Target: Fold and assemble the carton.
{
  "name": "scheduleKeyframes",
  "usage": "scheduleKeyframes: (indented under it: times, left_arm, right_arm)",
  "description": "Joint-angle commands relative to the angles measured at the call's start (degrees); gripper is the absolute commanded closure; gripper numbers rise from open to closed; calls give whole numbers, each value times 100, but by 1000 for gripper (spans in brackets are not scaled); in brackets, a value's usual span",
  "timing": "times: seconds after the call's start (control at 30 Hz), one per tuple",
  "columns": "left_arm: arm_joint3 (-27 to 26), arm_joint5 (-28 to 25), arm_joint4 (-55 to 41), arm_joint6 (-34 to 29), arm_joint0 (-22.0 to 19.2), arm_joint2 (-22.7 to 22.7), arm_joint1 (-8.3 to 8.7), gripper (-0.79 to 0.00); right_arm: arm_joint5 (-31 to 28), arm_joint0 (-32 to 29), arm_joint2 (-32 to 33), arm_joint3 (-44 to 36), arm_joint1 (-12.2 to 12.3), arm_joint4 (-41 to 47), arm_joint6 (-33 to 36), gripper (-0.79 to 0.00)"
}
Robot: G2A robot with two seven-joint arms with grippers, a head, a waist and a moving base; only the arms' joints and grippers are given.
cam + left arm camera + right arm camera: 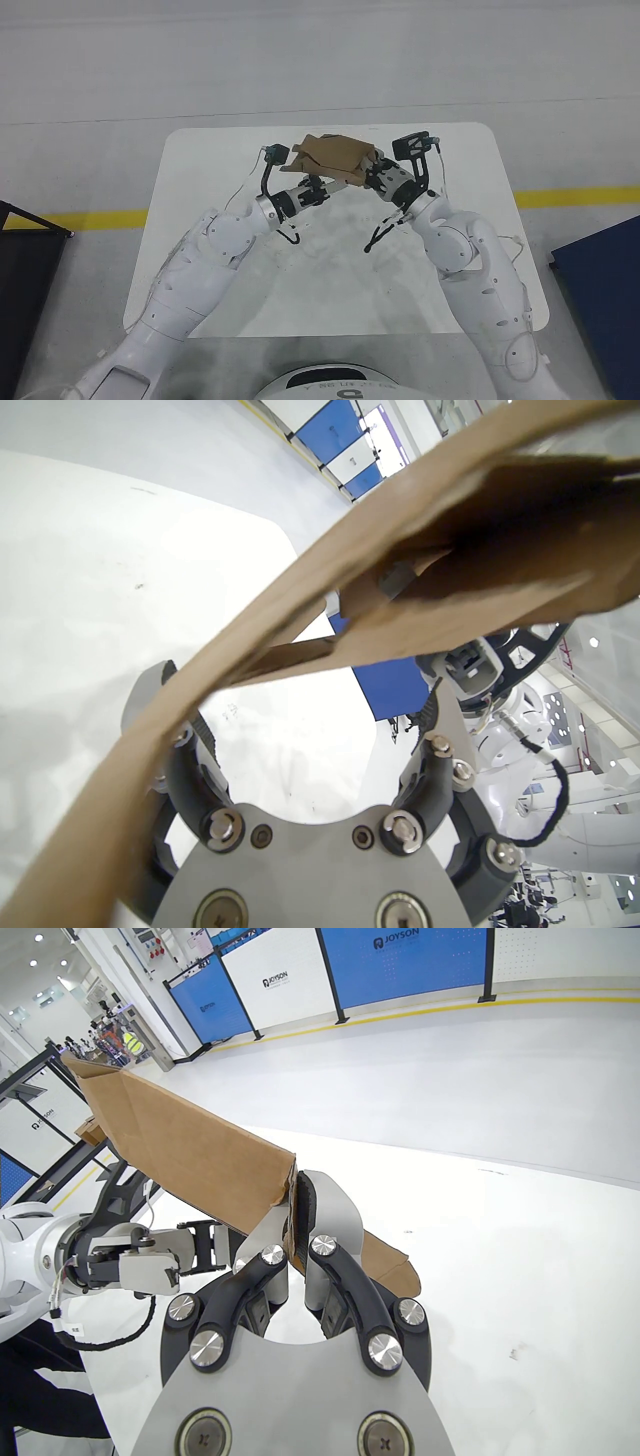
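1. The carton point(335, 155) hangs over the far middle of the table point(300, 310). It is partly flattened, and its long axis runs sideways from one arm to the other.
2. My right gripper point(295, 1202) is pinched tight on the cardboard edge at its end of the carton.
3. My left gripper point(299, 700) sits under the opposite end with its jaws wide apart. A cardboard strip crosses in front of one finger and is not pinched.
4. As I read it, the loose flaps lie just above and across the left jaws. That makes the left arm the nearer one to fold them while the right anchors the carton.
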Motion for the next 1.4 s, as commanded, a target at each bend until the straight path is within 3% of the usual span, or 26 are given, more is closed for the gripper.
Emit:
scheduleKeyframes:
  times: [0.0,0.33,0.67,1.03,1.37]
  left_arm:
    - [-11,-30,20,52,-36,47,-17,-785]
    - [85,-146,-542,148,-49,121,-92,-785]
    - [206,-22,-1211,276,12,-113,-113,-785]
    - [364,5,-1888,189,214,-357,-110,-785]
    - [469,-82,-2123,-4,227,-438,-115,-785]
  right_arm:
    - [20,0,15,41,10,-69,25,0]
    - [-33,20,28,201,73,-486,353,0]
    - [-527,21,-162,157,150,-1111,777,0]
    - [-554,3,-193,82,158,-409,759,0]
    - [-248,91,-321,127,162,-448,773,0]
